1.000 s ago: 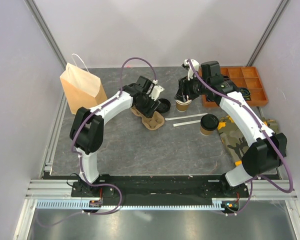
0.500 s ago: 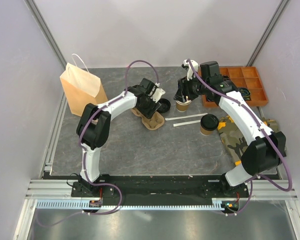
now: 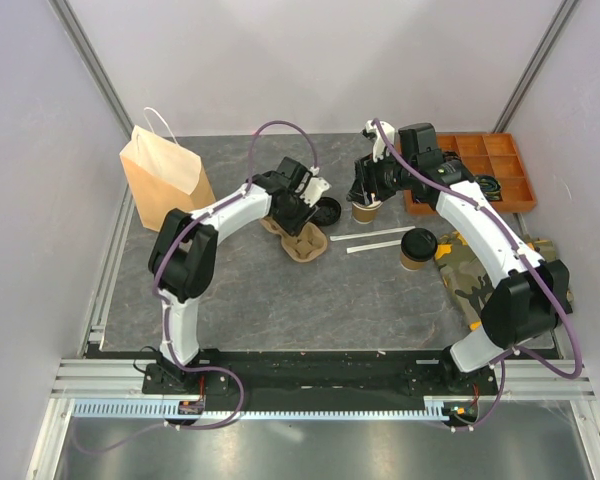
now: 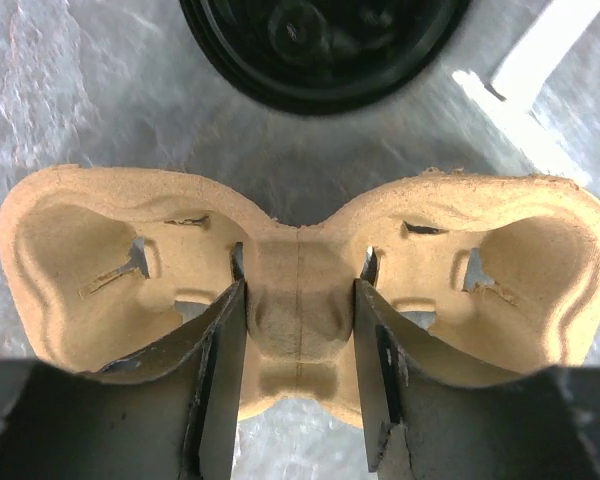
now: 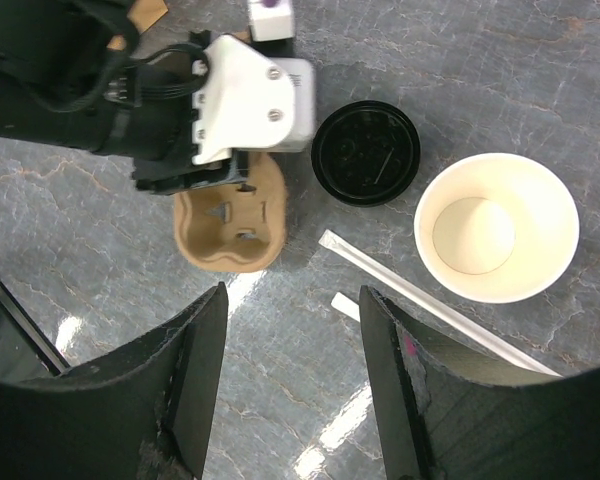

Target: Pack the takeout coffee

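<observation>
Top external view: two kraft cups stand on the table, and the carrier is pinched.

Nearest, the lidded cup stands beside the wrapped straws. Further on, the left gripper is clamped on the centre ridge of the pulp carrier, with the loose lid just beyond. The right gripper hangs spread and empty over the open cup. That cup looks light and thin-walled, so easily crushed. A gentle hold across the stiffer rolled rim seems best.
</observation>
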